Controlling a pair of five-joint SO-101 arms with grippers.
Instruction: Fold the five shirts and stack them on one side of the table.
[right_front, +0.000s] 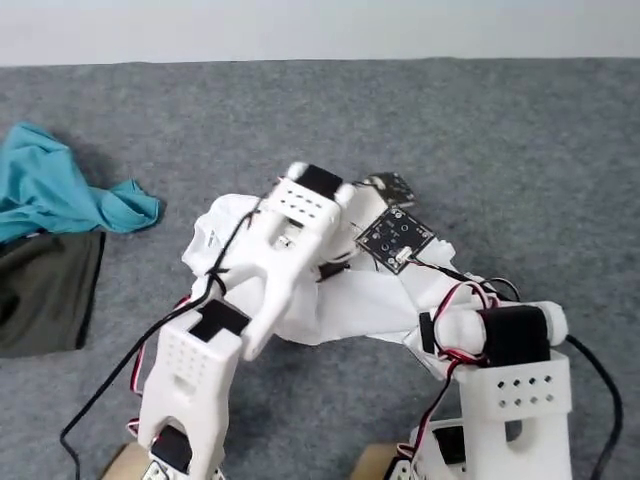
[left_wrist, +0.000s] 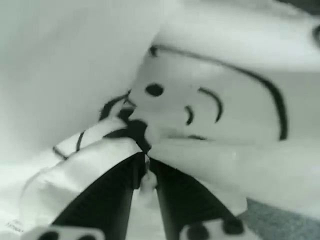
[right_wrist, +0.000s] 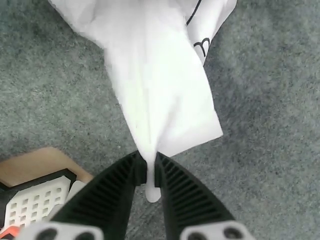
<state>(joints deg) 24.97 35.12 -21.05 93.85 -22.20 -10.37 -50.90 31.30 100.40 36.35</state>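
A crumpled white shirt (right_front: 370, 305) with a black line drawing lies in the middle of the grey table, under both arms. In the left wrist view my left gripper (left_wrist: 146, 162) is shut on a fold of the white shirt (left_wrist: 225, 75), close against the printed part. In the right wrist view my right gripper (right_wrist: 147, 162) is shut on a narrow pinch of the white shirt (right_wrist: 160, 85), whose cloth hangs away from the fingers above the grey surface. A teal shirt (right_front: 55, 190) and a dark shirt (right_front: 40, 290) lie at the left edge.
The grey felt surface (right_front: 500, 150) stretches bare across the back and right. The teal shirt lies bunched and partly on the flat dark one. A wooden base plate (right_wrist: 35, 167) of the arm sits close to my right gripper.
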